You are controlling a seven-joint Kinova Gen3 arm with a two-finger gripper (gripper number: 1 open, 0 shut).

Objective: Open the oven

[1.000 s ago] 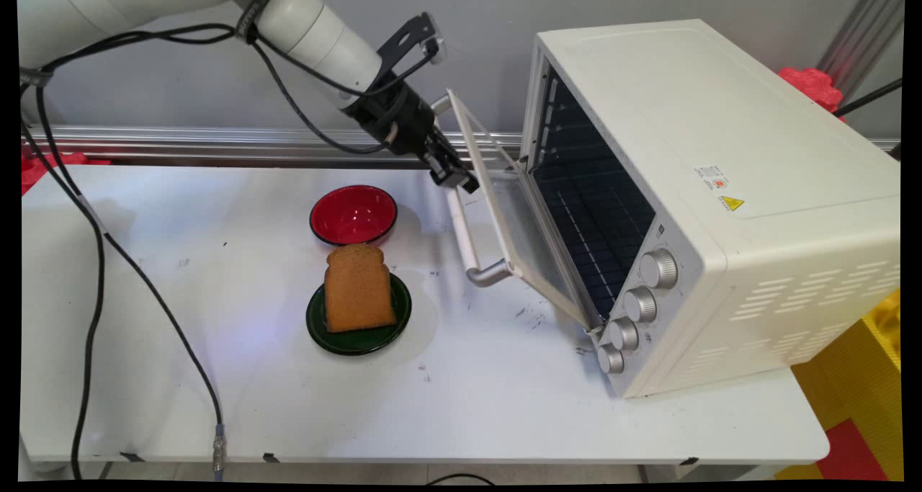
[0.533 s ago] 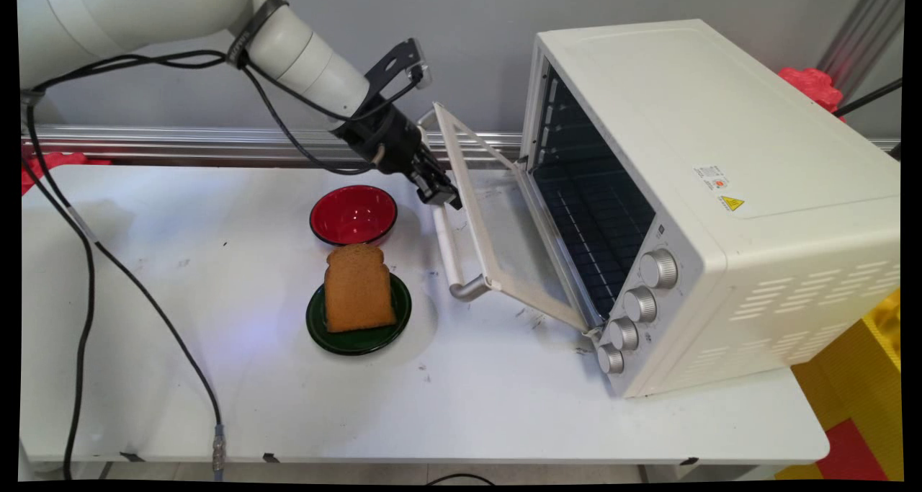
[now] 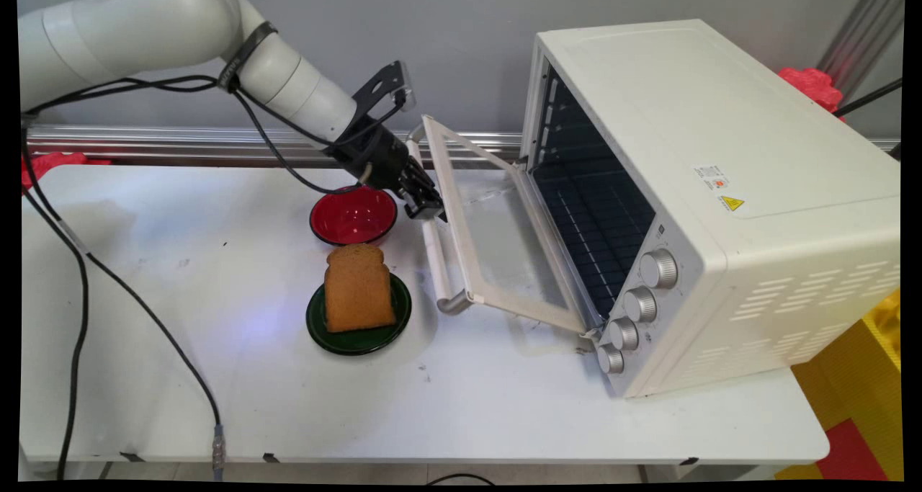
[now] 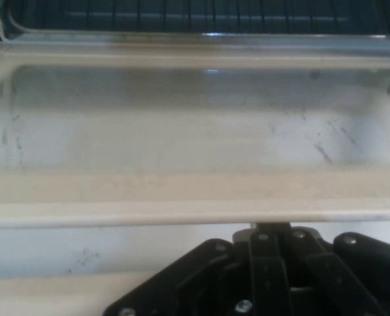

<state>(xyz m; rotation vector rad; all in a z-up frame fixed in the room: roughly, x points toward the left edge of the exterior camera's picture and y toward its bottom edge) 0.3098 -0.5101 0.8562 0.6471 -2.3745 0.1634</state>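
Now arm slants down-right; end effector (image 3: 426,207) clamped on oven door handle (image 3: 434,251), door (image 3: 497,240) half-lowered.

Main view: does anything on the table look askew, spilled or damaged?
Nothing is spilled or broken. The toast overhangs its green plate, and the oven sits angled with its door partly down, the pincer at the handle.

On the sloping top of the cream-white metal toaster oven (image 3: 720,153), right of the frame's centre, sit a small white label with unreadable print and a yellow triangular warning sign (image 3: 732,203)
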